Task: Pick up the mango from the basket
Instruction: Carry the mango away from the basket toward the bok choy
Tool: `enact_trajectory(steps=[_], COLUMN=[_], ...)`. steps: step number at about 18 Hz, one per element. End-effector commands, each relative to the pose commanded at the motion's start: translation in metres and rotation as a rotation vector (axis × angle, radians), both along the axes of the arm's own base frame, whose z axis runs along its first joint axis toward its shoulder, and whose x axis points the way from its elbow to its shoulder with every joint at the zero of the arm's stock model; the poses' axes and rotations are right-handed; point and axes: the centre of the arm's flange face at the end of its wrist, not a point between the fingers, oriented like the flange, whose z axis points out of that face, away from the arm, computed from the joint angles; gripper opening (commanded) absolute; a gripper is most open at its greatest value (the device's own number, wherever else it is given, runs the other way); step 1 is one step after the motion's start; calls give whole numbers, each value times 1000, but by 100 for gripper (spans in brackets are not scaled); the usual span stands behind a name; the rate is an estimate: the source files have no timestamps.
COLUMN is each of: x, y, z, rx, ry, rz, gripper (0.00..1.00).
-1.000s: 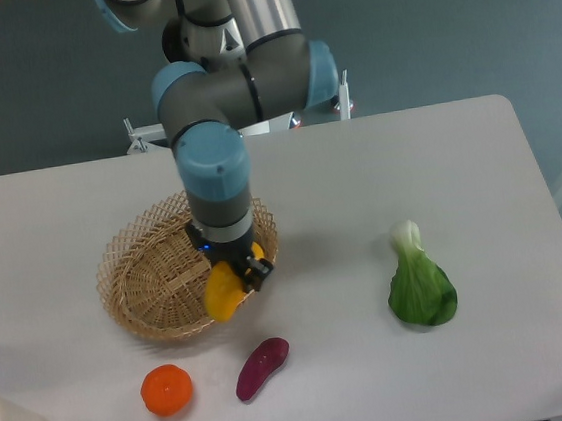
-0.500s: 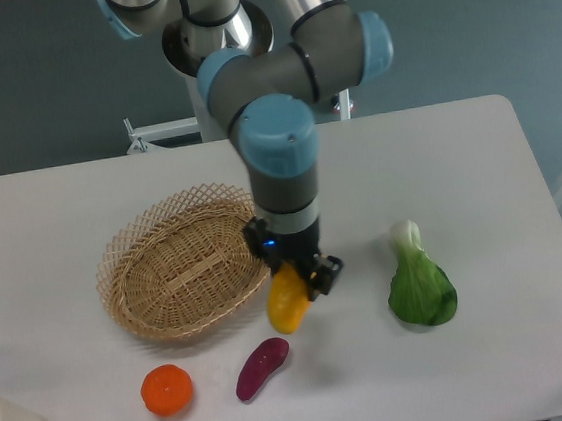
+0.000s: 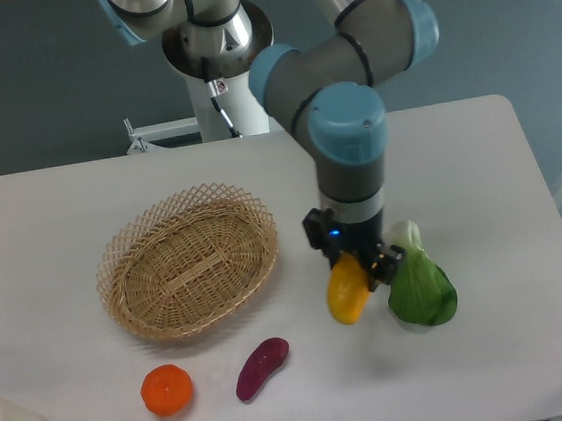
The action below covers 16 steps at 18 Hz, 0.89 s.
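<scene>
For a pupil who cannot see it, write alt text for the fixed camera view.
A robot arm's tool holds a yellow mango above a white table, between an empty wicker basket and a leafy green vegetable. Near the front edge lie a round orange fruit and a purple vegetable.

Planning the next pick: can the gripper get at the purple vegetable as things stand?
Probably not yet. The gripper is shut on the mango. The purple vegetable itself lies open on the table, nothing over it.
</scene>
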Motion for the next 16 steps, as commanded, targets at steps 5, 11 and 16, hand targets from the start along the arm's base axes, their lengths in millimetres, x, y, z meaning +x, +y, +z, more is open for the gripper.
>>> enact_trajectory(steps=[5,11,16], x=[-17,-34,-49], y=[-8,-24,-41], z=[-10,-17,-21], rx=[-12,-30,-37], ry=[3,-1,-6], rz=[3,-42,-50], gripper=[38,38,38])
